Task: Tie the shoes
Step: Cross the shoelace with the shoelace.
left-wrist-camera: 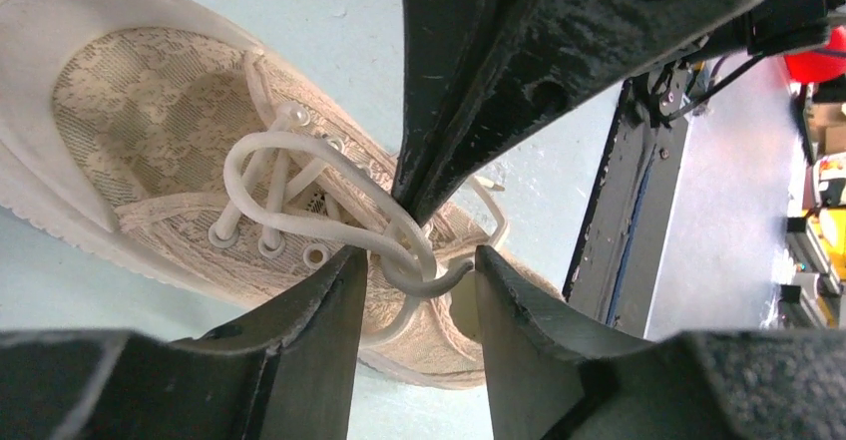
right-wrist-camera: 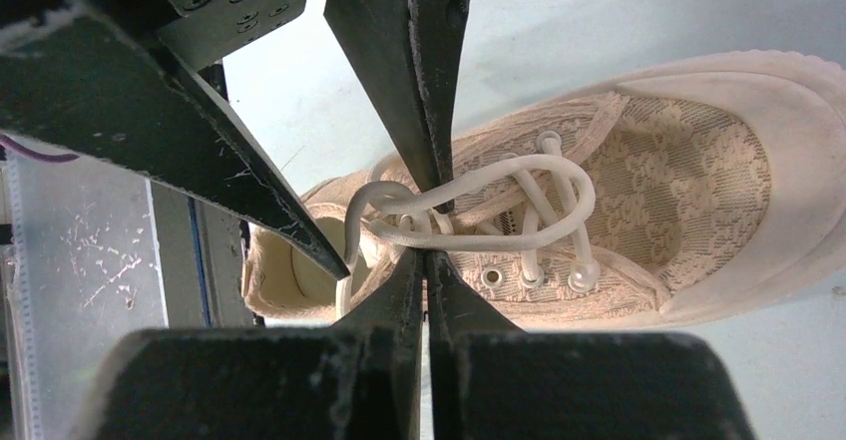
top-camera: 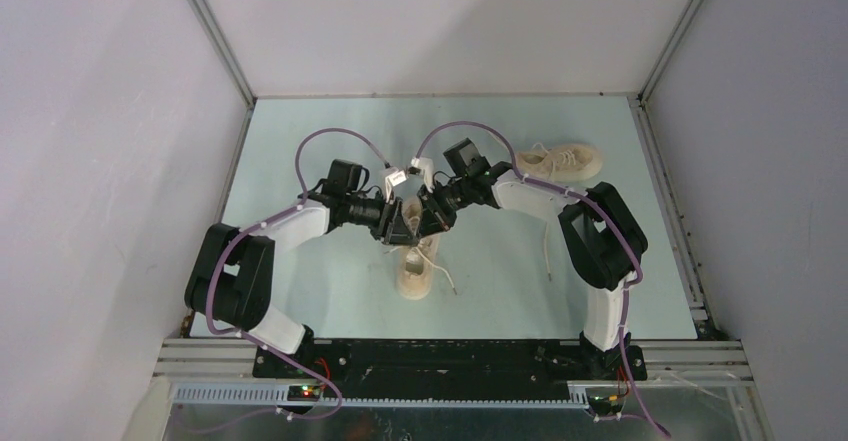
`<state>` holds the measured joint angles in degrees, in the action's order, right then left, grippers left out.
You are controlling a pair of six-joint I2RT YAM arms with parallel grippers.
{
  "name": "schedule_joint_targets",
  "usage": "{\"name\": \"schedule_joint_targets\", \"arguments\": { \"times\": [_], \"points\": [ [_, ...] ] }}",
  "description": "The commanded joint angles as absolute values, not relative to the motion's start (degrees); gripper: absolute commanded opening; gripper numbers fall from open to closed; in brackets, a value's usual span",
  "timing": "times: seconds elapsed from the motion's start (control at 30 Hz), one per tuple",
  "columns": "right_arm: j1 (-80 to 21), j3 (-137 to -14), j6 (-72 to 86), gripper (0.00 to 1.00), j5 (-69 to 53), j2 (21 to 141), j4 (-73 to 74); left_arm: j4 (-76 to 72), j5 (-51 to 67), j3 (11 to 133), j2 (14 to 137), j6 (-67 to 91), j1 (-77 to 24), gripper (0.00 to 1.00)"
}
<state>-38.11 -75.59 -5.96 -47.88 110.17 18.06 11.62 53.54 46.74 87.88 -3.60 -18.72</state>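
The shoes (top-camera: 560, 161) sit well apart on the bench (top-camera: 300, 291): one at the far right, the centre shoe (top-camera: 414, 271) beneath both arms. Right gripper (right-wrist-camera: 429, 258) is clamped on its lace loop (right-wrist-camera: 519, 166). Left gripper (left-wrist-camera: 419, 263) stands part-open, jaws straddling the lace without pinching it.

The shoe (left-wrist-camera: 150, 111) is matt cloth woven in a lace pattern, and its toe cap (left-wrist-camera: 50, 51) is smooth and rubbery. The laces (left-wrist-camera: 299, 156) are smooth round cord. The left hand (left-wrist-camera: 419, 260) and right hand (right-wrist-camera: 427, 258) are black matt plastic, grainy and scratched. The tabletop (top-camera: 490, 291) is smooth and matt.
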Motion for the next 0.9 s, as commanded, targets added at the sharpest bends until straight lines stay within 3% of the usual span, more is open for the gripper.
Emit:
{"name": "schedule_joint_targets", "arguments": {
  "times": [0.0,0.57,0.77,0.87],
  "points": [
    [-37.9,-77.9,-5.5,0.0,-49.4,109.8,16.6,13.5,56.7,49.8,87.9,-7.7,-18.6,0.49],
    [-37.8,-78.0,-5.2,0.0,-49.7,109.9,16.7,20.1,54.7,53.0,89.8,-15.9,-20.5,0.39],
    [-37.7,-78.0,-5.0,0.0,-49.7,109.9,16.8,20.9,53.9,54.0,90.6,-17.2,-21.3,0.28],
    [-37.8,-78.0,-5.0,0.0,-49.9,109.9,16.8,20.9,53.9,54.1,90.6,-17.4,-21.3,0.16]
  ]
}}
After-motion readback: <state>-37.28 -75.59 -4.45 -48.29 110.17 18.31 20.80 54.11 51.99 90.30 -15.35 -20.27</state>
